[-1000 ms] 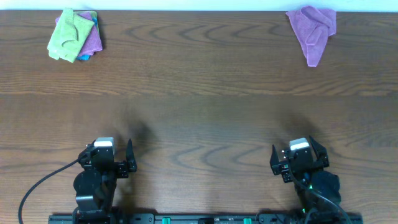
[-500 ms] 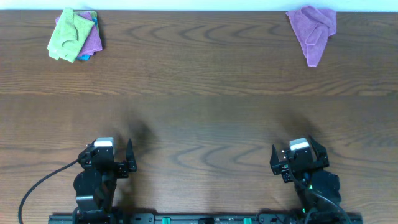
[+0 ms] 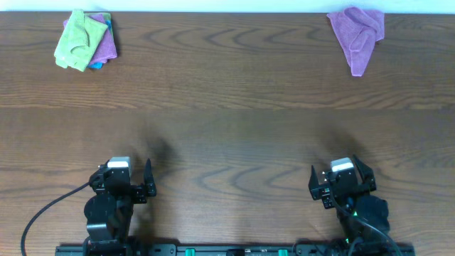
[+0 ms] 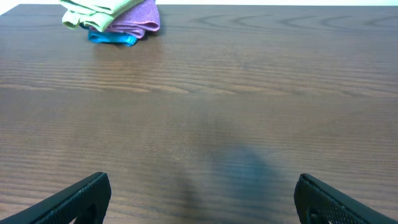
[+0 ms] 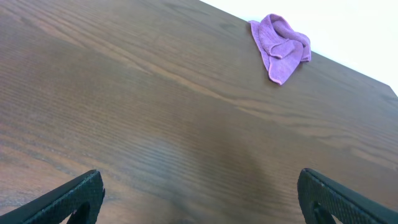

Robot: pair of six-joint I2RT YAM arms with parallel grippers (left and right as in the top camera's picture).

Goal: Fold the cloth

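Observation:
The purple cloth [image 3: 357,34] lies crumpled at the far right corner of the table; it also shows in the right wrist view [image 5: 280,44]. My left gripper [image 3: 126,186] hovers near the front edge at the left, open and empty, its fingers wide apart in the left wrist view [image 4: 200,198]. My right gripper [image 3: 341,183] hovers near the front edge at the right, open and empty, far from the cloth; its fingers show wide apart in the right wrist view [image 5: 202,193].
A stack of folded cloths, lime-green on pinkish-purple and blue [image 3: 86,40], sits at the far left corner; it also shows in the left wrist view [image 4: 115,17]. The dark wooden table [image 3: 227,135] spans the view.

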